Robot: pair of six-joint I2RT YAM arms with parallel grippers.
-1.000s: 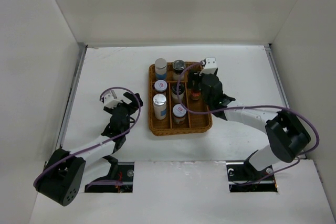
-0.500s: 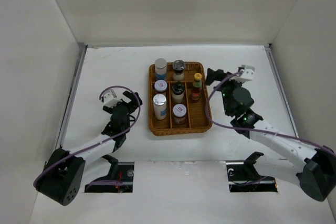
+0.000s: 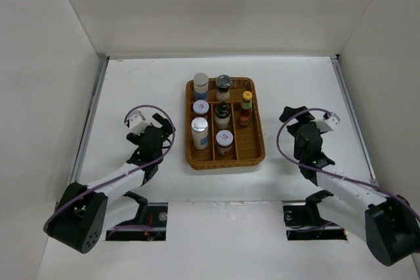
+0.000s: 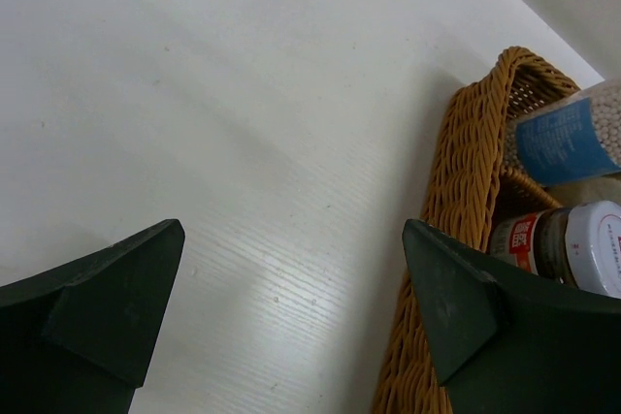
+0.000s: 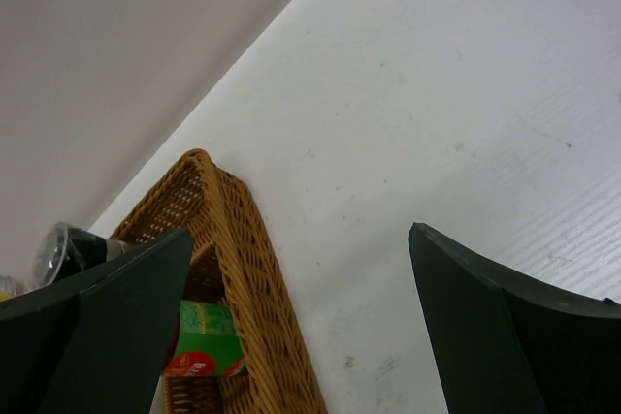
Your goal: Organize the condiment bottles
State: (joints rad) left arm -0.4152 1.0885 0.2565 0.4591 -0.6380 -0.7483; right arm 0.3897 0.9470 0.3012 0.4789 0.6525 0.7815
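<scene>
Several condiment bottles stand in the brown wicker tray (image 3: 257, 152). In its left column are a white jar (image 3: 200, 85), a white-lidded jar (image 3: 201, 107) and a white silver-capped jar (image 3: 199, 132). In the middle column are a grey-lidded shaker (image 3: 223, 84), a black-capped bottle (image 3: 222, 115) and another white-lidded jar (image 3: 224, 140). The slim sauce bottle with the yellow cap (image 3: 246, 107) stands upright in the right column. My left gripper (image 3: 161, 126) is open and empty left of the tray. My right gripper (image 3: 292, 115) is open and empty right of the tray. In the right wrist view my gripper (image 5: 301, 232) faces the tray rim (image 5: 252, 269) and the sauce bottle's green label (image 5: 204, 336).
In the left wrist view my gripper (image 4: 293, 230) is over bare table beside the tray's left wall (image 4: 466, 162), with a blue-labelled jar (image 4: 563, 138) and a white-lidded jar (image 4: 572, 249) behind it. White walls enclose the table at the back and on both sides.
My right gripper has let go of the sauce bottle, left it standing in the tray's right column, and drawn back right and toward the near edge. The left arm has barely moved.
</scene>
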